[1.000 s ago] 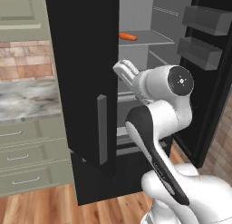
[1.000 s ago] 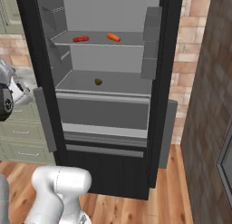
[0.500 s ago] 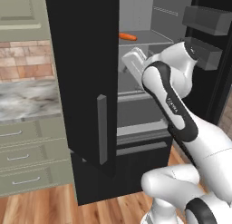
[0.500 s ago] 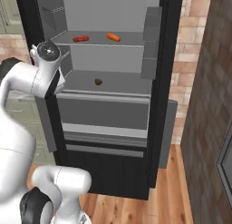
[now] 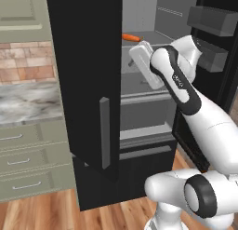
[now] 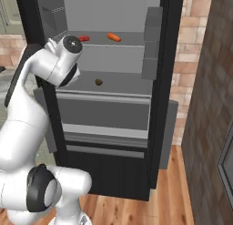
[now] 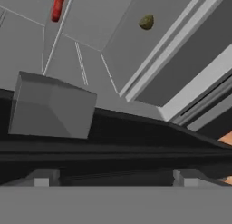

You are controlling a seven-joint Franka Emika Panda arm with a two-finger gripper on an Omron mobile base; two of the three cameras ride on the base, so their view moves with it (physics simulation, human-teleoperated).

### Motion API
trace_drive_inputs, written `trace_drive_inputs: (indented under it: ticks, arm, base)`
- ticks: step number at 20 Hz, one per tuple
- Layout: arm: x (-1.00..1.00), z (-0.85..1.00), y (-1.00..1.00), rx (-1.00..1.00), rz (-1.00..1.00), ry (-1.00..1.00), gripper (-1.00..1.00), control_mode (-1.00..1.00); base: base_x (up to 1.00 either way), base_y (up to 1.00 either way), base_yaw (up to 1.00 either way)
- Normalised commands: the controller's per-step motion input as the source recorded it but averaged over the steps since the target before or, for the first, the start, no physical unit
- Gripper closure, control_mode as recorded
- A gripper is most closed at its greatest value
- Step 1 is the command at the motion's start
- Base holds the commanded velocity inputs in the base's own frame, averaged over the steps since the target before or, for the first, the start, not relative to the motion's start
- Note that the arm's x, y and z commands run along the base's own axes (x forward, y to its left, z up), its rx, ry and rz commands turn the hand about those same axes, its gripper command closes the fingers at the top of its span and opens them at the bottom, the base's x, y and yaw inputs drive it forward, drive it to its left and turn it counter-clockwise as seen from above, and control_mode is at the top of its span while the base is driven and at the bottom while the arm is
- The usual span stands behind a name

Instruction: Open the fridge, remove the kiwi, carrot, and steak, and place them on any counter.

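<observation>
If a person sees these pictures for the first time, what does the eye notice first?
First comes the tall black fridge, doors open, its pale grey inside on show. Next, the bright food: the carrot and the red steak on the upper shelf, with the small brown kiwi one shelf lower. The white arm reaches in from the left.

No legible text, labels, brand marks, numbers or signs appear on any surface. A small dark marking on the robot arm [image 5: 179,80] is too blurred to read.

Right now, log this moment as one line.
fridge open | end effector open, empty | steak, carrot upper shelf | kiwi lower shelf
</observation>
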Motion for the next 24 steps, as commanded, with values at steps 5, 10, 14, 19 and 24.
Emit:
trace_drive_inputs:
  ticks: [5,10,14,19,24]
  arm:
    - [0.82,-0.01,-0.14,0.08,0.1,0.0,-1.0,-1.0]
    - [0.8,-0.1,-0.06,0.05,0.1,0.0,-1.0,-1.0]
    - [0.42,-0.28,0.22,0.0,0.16,0.0,-1.0,-1.0]
    - [0.08,-0.13,0.59,0.01,0.18,-0.08,-1.0,-1.0]
    - [0.11,-0.01,0.63,0.01,0.16,-0.05,-1.0,-1.0]
  base:
    - [0.0,0.0,0.0]
    - [0.0,0.0,0.0]
    - [0.0,0.0,0.0]
    - [0.0,0.0,0.0]
    - [0.0,0.0,0.0]
